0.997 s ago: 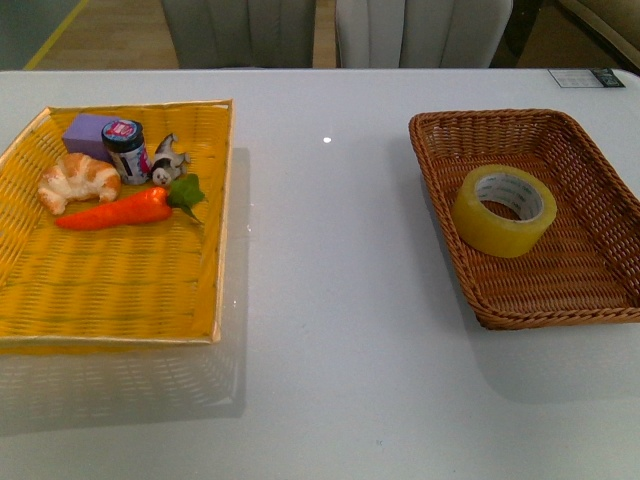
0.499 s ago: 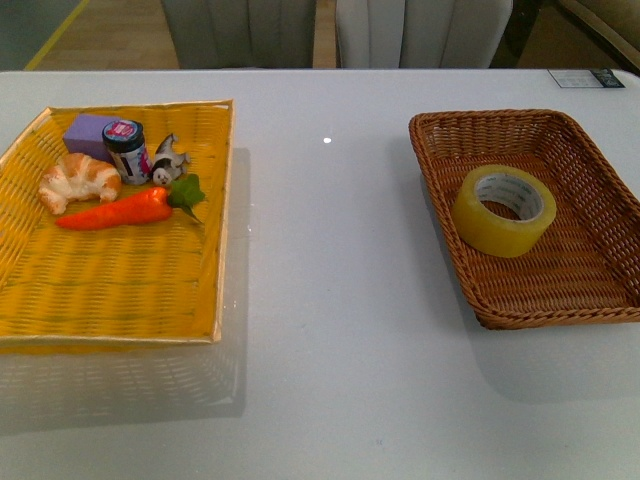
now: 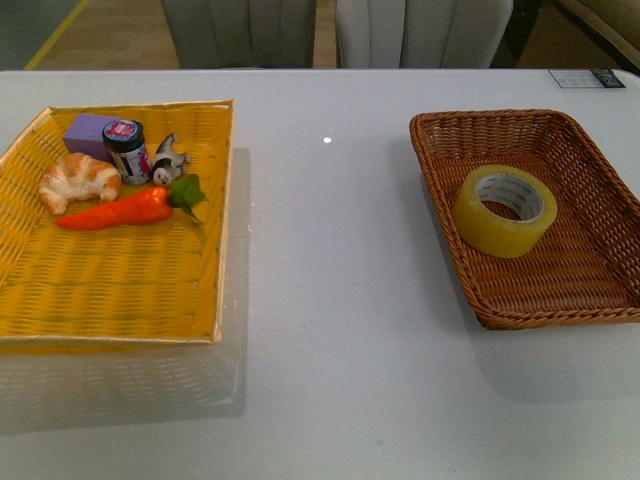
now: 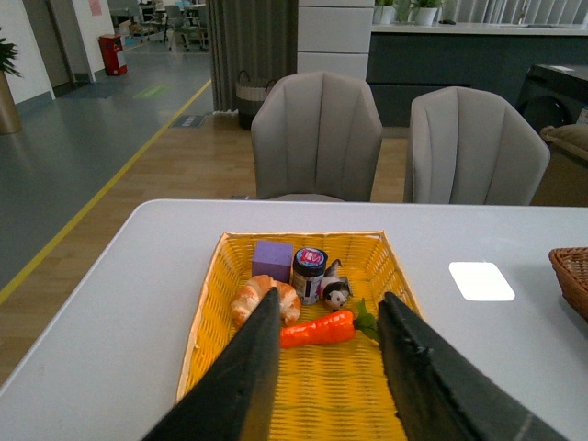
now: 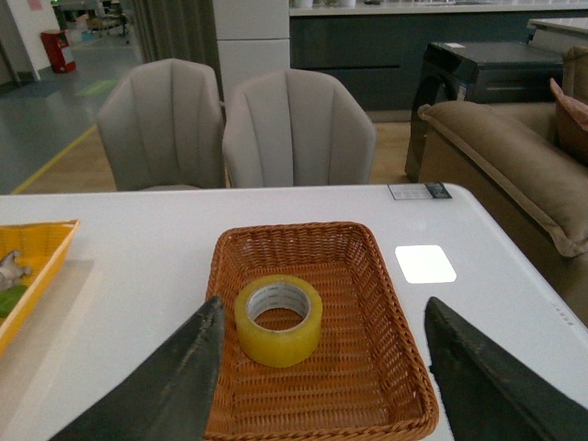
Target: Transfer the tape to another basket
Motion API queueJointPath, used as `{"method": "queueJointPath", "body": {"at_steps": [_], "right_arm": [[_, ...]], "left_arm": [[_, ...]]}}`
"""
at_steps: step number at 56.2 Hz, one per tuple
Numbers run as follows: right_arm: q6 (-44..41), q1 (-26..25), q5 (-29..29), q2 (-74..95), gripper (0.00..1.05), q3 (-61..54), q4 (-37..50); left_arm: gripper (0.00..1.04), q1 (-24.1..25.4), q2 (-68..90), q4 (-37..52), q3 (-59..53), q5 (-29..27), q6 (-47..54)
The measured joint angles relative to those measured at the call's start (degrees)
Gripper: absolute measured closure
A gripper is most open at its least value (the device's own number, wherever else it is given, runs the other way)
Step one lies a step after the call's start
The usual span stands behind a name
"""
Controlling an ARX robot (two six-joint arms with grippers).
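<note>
The right gripper (image 5: 317,367) is being held wide open and empty above the tape (image 5: 278,321), which is lying in the brown basket (image 5: 377,303); nothing is being moved yet.

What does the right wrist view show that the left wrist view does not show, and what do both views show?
Only the right wrist view shows the tape lying in the brown basket, between the open right gripper fingers. Only the left wrist view shows the croissant, carrot and jar, with the open left gripper. Both show the yellow tray, white table and grey chairs.
</note>
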Motion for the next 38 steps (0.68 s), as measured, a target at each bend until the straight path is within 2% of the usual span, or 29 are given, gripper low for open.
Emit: {"method": "queueJointPath", "body": {"at_steps": [9,13,38], "right_arm": [[0.0,0.0,0.0,0.0,0.1,0.0,0.0],[0.0,0.0,0.0,0.0,0.09,0.0,0.0],[0.0,0.0,0.0,0.0,0.09,0.0,0.0]], "left_arm": [[0.19,0.0,0.0,0.0,0.0,0.0,0.0],[0.08,0.0,0.0,0.0,0.0,0.0,0.0],[0.09,0.0,0.0,0.0,0.0,0.0,0.1]]}}
